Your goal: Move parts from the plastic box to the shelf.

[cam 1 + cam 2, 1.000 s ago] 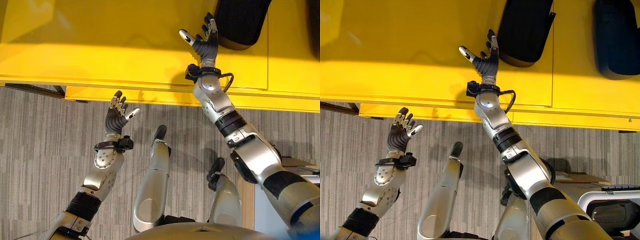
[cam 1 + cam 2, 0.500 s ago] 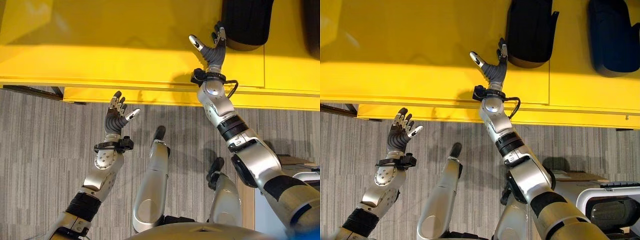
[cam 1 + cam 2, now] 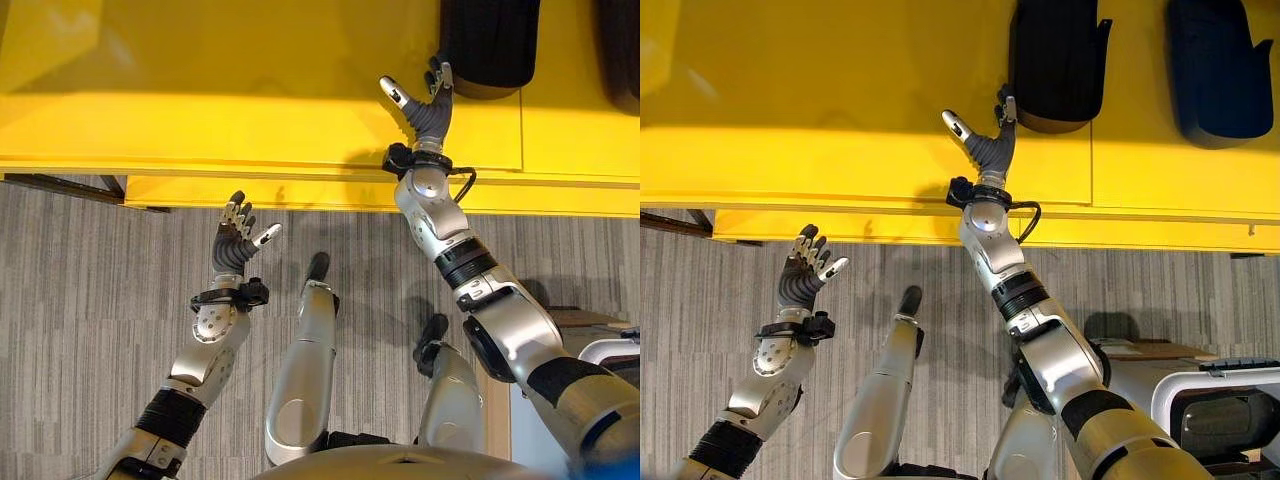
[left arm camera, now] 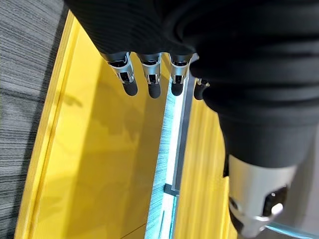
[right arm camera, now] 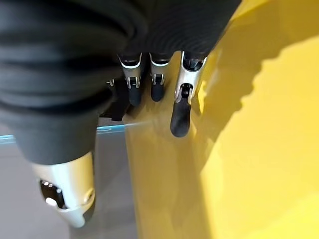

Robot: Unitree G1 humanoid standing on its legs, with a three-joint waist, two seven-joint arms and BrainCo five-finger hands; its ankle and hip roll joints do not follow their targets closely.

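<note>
Two black moulded parts lie on the yellow shelf (image 3: 200,90): one (image 3: 490,45) at the back, the other (image 3: 1210,65) further right. My right hand (image 3: 430,110) is raised over the shelf, open, fingers straight and thumb spread. Its fingertips (image 3: 1007,103) reach the near left corner of the first part (image 3: 1055,55); whether they touch it I cannot tell. In the right wrist view the fingers (image 5: 180,117) hang over yellow surface and hold nothing. My left hand (image 3: 235,250) is open and holds nothing, above the grey floor in front of the shelf edge.
A pale plastic box (image 3: 1200,385) with something dark inside stands at the lower right, beside a brown board (image 3: 1140,355). The shelf's front edge (image 3: 250,190) runs across the view, with grey striped carpet (image 3: 80,300) below it.
My right hand has moved a little to the right along the shelf, closer to the near black part. The left hand has barely moved.
</note>
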